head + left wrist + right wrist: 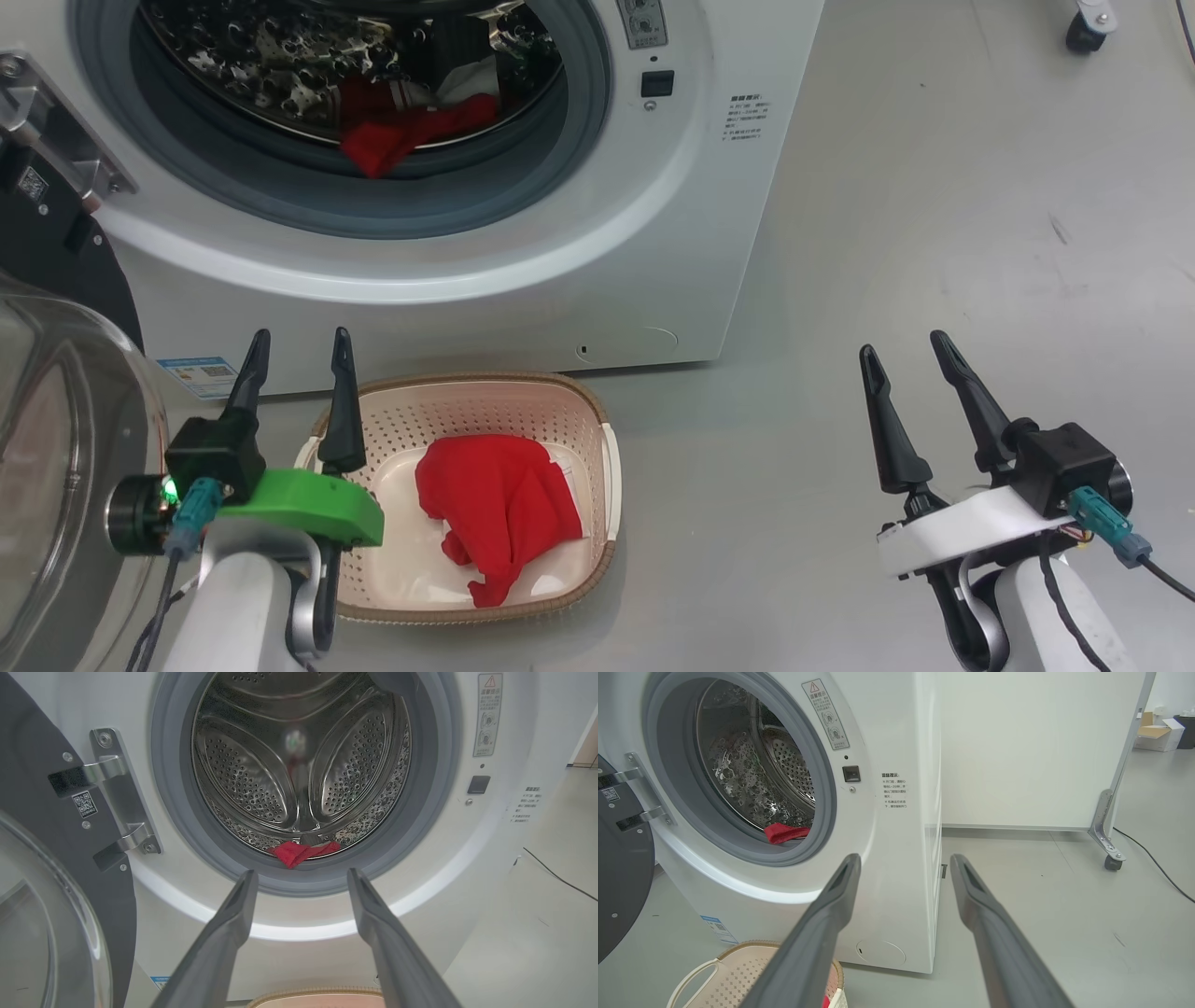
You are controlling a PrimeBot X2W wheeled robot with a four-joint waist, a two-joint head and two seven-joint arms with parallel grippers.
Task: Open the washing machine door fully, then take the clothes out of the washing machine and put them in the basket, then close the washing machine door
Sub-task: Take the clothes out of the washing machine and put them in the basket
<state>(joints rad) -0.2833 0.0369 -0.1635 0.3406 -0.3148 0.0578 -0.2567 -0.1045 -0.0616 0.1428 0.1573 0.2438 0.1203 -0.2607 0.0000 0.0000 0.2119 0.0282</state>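
Both pairs of jaws stood spread wide and held nothing. The left gripper [300,338] hovered by the far-left rim of the basket [583,397]. The right gripper [904,343] hung over bare floor [934,233], well apart from the basket. The basket stood on the floor just in front of the washing machine [523,280], below its opening, with a red garment [499,509] crumpled inside. More red cloth [401,140] lay at the front lip of the drum [299,742], its edge draped onto the grey rubber seal [373,210]. The washing machine door [56,448] was swung out at the left, close beside the left arm.

A pinch at that draped edge could nip the seal along with the fabric. It could also catch only a fold, so the cloth slipped free and fell short of the basket. Shutting the door with cloth over the seal would trap it. The left arm could also knock the door.

How much fabric sat deeper in the drum was hard to judge; pale patches showed behind the red. The door ran off the picture's edge, so whether it was fully open could not be told. The left gripper hid part of the basket.
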